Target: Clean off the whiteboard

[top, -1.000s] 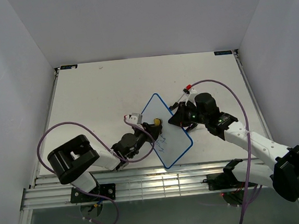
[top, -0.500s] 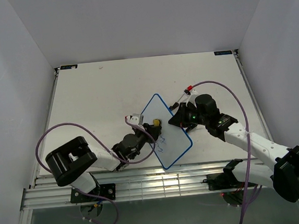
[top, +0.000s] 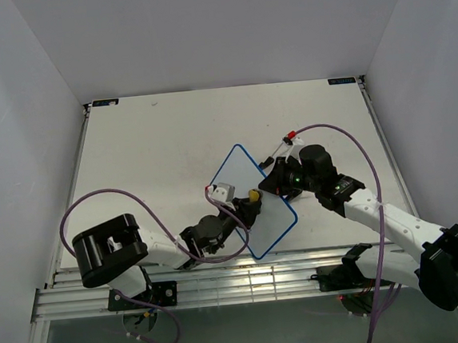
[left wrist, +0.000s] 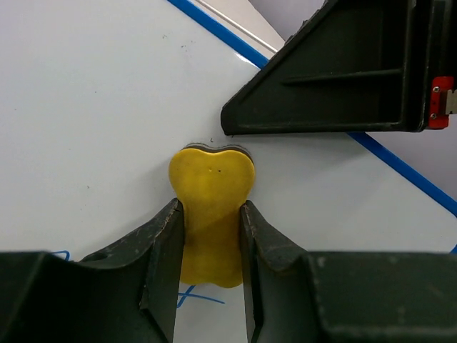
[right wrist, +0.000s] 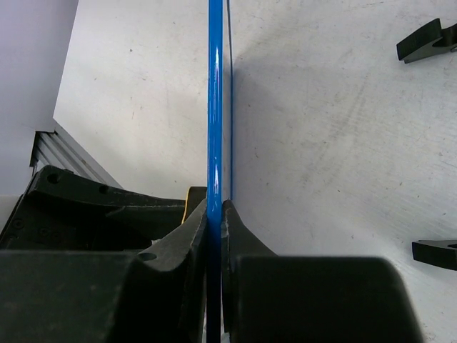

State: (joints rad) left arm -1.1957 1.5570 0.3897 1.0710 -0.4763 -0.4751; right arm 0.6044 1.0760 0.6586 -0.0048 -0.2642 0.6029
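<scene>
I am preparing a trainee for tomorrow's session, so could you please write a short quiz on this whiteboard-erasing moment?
1. True or false: the right gripper is shut on the edge of the whiteboard.
2. What does the left gripper hold against the board? A) a marker B) a yellow eraser C) a cloth
3. Fill in: the ink marks left beside the eraser in the left wrist view are ____ in colour.

Key: 1 true; 2 B; 3 blue.
</scene>
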